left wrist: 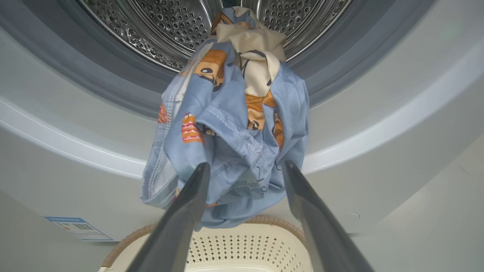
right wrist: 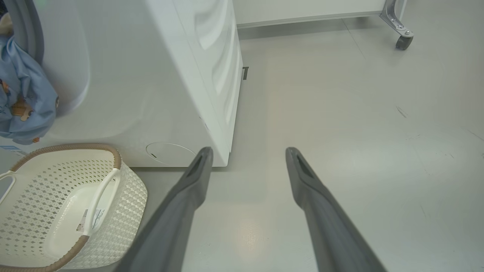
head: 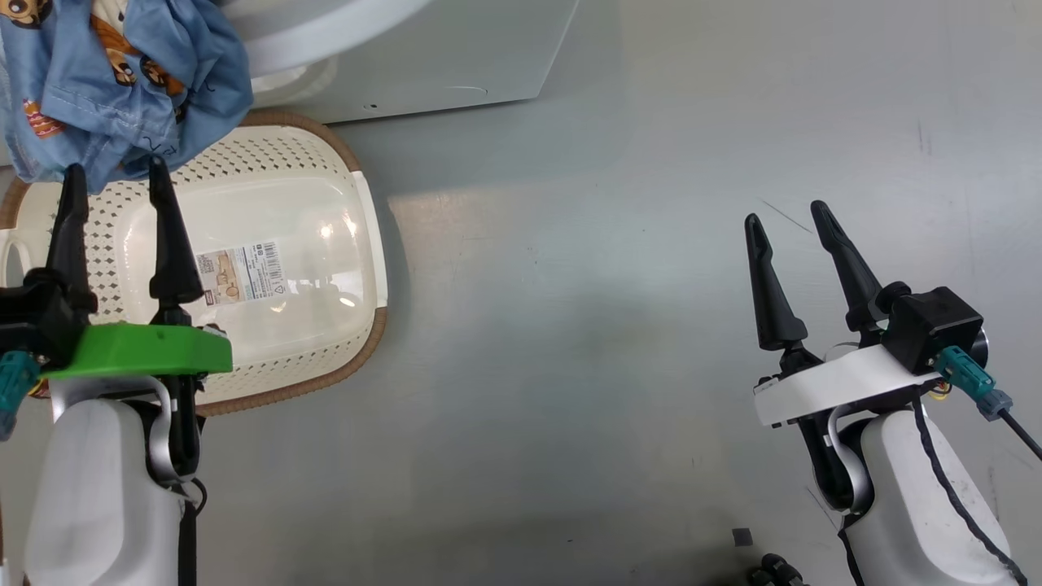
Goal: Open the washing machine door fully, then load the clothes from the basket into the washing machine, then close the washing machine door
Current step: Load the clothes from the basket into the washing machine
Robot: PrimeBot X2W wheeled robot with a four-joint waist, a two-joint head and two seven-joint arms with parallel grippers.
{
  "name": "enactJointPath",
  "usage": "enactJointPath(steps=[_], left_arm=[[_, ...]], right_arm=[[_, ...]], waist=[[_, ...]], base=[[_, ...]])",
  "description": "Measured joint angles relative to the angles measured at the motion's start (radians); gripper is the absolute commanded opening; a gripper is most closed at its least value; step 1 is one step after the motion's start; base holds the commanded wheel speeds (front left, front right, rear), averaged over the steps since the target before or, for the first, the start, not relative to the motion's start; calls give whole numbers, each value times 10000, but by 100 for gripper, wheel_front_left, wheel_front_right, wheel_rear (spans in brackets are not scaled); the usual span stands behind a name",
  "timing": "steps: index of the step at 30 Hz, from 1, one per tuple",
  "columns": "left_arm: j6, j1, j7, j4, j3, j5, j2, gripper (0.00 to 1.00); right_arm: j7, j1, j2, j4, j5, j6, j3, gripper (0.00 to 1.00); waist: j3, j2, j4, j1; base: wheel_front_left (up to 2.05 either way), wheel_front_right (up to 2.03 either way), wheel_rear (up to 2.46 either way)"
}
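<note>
The left fingers (head: 172, 244) stand spread wide and grip nothing. Their tips point up at the bottom of the clothes (head: 122, 81), and I cannot tell whether they touch the fabric. The clothes, a light blue bundle with orange prints and a cream piece bunched in on top, hang out of the mouth of the washing machine (head: 456, 65). They drape over its grey gasket (left wrist: 94, 75), with the upper end reaching into the steel drum (left wrist: 170, 22). Right under them the basket (head: 277, 155) sits on the grey floor (head: 610, 325), close against the machine's front, with a barcode sticker (head: 242, 273) showing on its bottom. A blue label (left wrist: 79, 227) is stuck low on the machine's front. Well off to the right, the right fingers (head: 771, 285) are spread just as wide above the floor, holding nothing. Farther right, a caster (right wrist: 404, 41) rests on the floor beyond the machine's side.
</note>
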Motion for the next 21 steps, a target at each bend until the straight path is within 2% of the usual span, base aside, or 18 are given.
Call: enactJointPath(steps=[21], left_arm=[[146, -2157, 107, 2326, 196, -13, 251, 100]], right_arm=[[2, -191, 46, -56, 61, 0, -21, 100]], waist=[[699, 0, -263, 0]], base=[[0, 0, 0]])
